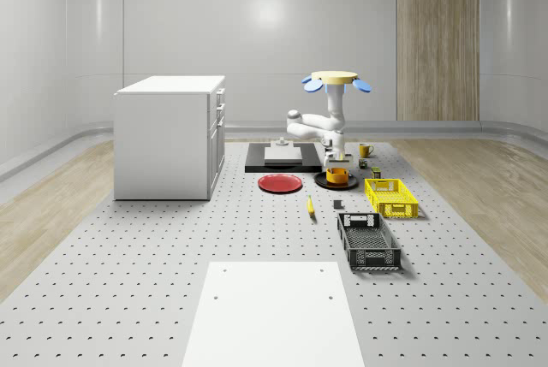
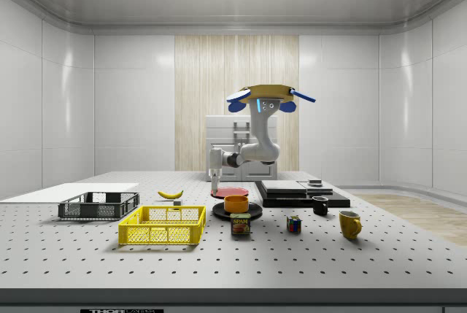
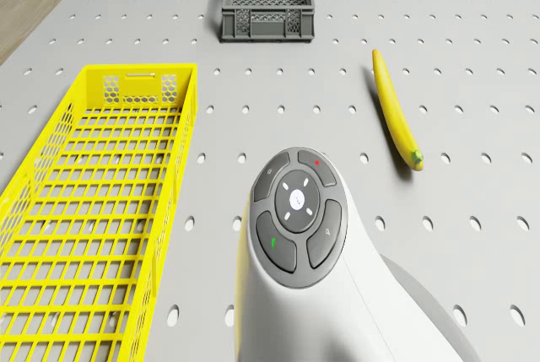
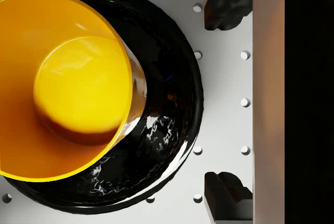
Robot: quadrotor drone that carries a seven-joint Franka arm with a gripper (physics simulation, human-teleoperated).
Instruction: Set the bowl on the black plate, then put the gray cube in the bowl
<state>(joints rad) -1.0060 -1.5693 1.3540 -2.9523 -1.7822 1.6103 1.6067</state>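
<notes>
Bowl sits on the black plate, left of the wrist frame: first step looks done. Right of it, gripper empty, fingers apart (cube not yet fetched), drone hovering above the worktop.

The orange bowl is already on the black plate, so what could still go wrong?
The bowl sits about centred on the black plate, but dropping a cube in might tip or slide it. The open gripper hangs low just beside the bowl, under the hovering drone; a small drift could knock the bowl.
</notes>
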